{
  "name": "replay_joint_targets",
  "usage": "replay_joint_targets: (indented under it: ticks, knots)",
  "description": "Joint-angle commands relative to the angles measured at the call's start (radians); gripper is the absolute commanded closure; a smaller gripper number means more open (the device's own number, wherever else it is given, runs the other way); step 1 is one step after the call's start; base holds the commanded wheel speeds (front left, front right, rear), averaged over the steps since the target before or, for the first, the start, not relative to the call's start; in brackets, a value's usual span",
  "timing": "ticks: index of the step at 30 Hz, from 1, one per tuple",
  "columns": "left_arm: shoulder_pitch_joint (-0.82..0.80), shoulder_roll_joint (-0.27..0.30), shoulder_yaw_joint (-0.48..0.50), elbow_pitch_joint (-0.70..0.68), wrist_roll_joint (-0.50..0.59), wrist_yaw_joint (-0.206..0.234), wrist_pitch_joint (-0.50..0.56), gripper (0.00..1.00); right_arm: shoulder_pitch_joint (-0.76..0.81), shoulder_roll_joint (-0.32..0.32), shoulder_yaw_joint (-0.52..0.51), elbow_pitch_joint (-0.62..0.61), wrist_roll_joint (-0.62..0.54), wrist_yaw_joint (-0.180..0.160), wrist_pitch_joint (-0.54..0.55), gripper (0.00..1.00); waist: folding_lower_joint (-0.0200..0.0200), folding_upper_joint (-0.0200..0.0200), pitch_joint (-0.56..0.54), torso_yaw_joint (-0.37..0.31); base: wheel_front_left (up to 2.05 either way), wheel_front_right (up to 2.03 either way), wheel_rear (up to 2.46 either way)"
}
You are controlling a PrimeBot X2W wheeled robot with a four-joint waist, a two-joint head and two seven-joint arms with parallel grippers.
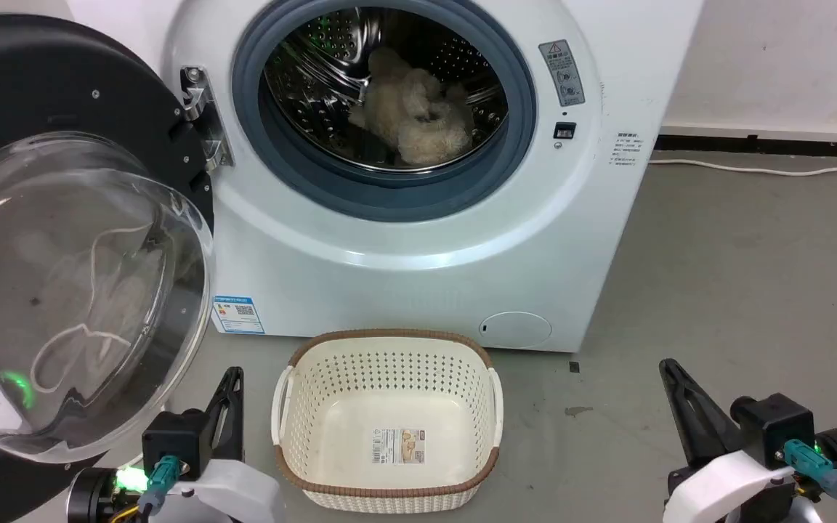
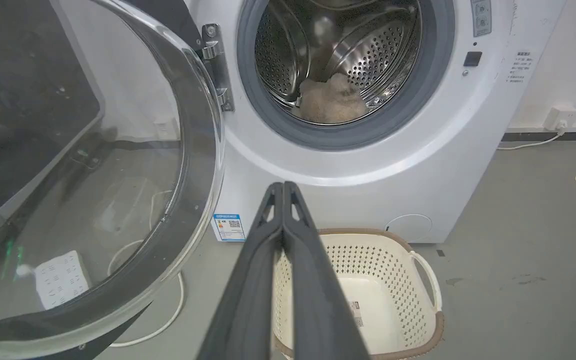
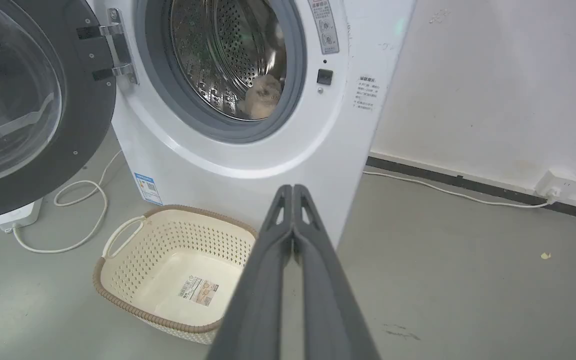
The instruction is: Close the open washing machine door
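My left hand [image 1: 233,378] and right hand [image 1: 669,367] are both pressed together with nothing in them. The washing machine door [image 1: 62,247] is swung wide open just up and left of the left hand, glass bowl bulging my way. The washing machine [image 1: 418,247] sits ahead of both hands, and a cream basket [image 1: 389,339] is on the floor between them.

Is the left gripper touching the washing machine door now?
Apart. In the left wrist view, the white front of the washing machine shows between the left gripper and the washing machine door.
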Motion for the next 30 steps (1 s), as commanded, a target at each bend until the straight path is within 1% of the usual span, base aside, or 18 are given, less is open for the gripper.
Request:
replay_joint_targets:
  ticks: [1, 25, 26, 30]
  knots:
    - [-0.014, 0.0, 0.001, -0.004, 0.002, 0.003, 0.0, 1.0, -0.002, 0.005, 0.0, -0.005, 0.006, 0.001, 0.001, 1.0, 0.0, -0.0001, 0.0, 0.0, 0.0, 0.0, 0.0]
    - [-0.014, 0.0, 0.001, -0.004, 0.002, 0.003, 0.0, 1.0, -0.002, 0.005, 0.0, -0.005, 0.006, 0.001, 0.001, 1.0, 0.0, -0.0001, 0.0, 0.0, 0.0, 0.0, 0.0]
    - [-0.004, 0.0, 0.0, 0.0, 0.0, 0.0, 0.0, 0.0, 0.0, 0.0, 0.0, 0.0, 0.0, 0.0, 0.0, 0.0, 0.0, -0.0001, 0.0, 0.0, 0.0, 0.0, 0.0]
    - [-0.005, 0.0, -0.002, 0.002, 0.0, 0.0, -0.003, 0.0, 0.001, 0.0, -0.001, 0.001, 0.004, 0.0, -0.002, 0.0, 0.0, -0.0001, 0.0, 0.0, 0.0, 0.0, 0.0]
